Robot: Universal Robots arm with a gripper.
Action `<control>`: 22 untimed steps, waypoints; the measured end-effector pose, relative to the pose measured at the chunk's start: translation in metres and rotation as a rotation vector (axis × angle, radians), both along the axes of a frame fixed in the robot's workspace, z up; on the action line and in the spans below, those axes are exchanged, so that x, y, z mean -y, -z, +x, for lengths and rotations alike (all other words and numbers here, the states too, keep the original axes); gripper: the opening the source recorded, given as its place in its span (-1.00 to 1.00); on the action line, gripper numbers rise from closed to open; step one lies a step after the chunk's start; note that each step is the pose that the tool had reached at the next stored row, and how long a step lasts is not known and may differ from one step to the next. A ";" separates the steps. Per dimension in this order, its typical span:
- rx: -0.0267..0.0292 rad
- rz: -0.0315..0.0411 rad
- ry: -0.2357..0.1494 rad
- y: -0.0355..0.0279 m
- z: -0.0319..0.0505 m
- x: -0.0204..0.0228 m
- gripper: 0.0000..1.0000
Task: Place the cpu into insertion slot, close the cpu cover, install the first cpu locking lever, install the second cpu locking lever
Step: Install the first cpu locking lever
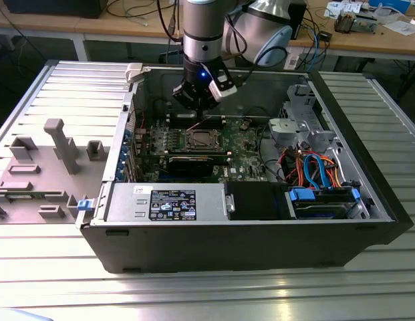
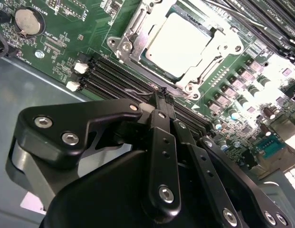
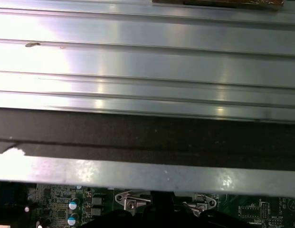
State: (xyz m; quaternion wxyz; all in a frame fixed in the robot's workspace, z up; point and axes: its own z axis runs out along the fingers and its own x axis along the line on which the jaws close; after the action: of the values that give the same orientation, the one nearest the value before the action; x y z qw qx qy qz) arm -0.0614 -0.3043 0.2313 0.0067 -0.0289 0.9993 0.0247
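Clenched and empty, my gripper (image 2: pixel 162 92) hangs with its tips pressed together just above the memory slots (image 2: pixel 114 76). Just beyond those tips I see the cpu (image 2: pixel 178 40) seated in the insertion slot (image 2: pixel 137 52), with the cpu cover (image 2: pixel 218 40) closed around it.

The arm reaches down from above in the exterior view, its silver wrist section vertical and the black gripper (image 1: pixel 194 100) pointing downward at its end. In the second wrist view the gripper (image 2: pixel 162 91) shows its black linkages bolted at the joints, and its two slim fingers (image 2: pixel 159 102) are pressed together at the tips
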 end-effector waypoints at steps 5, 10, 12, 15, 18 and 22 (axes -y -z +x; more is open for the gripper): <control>0.0001 0.0001 0.000 0.0012 0.0038 -0.0009 -0.79; -0.0001 -0.0001 0.001 0.0029 0.0079 -0.0011 -0.79; 0.0001 0.0000 0.002 0.0044 0.0106 -0.0011 -0.79; 0.0001 0.0000 0.002 0.0064 0.0133 -0.0011 -0.79; 0.0000 -0.0001 0.002 0.0082 0.0160 -0.0011 -0.79; 0.0000 0.0000 0.002 0.0102 0.0189 -0.0011 -0.79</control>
State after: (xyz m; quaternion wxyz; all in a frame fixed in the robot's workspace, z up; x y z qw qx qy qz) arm -0.0425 -0.3032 0.2210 0.0068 -0.0277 0.9993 0.0247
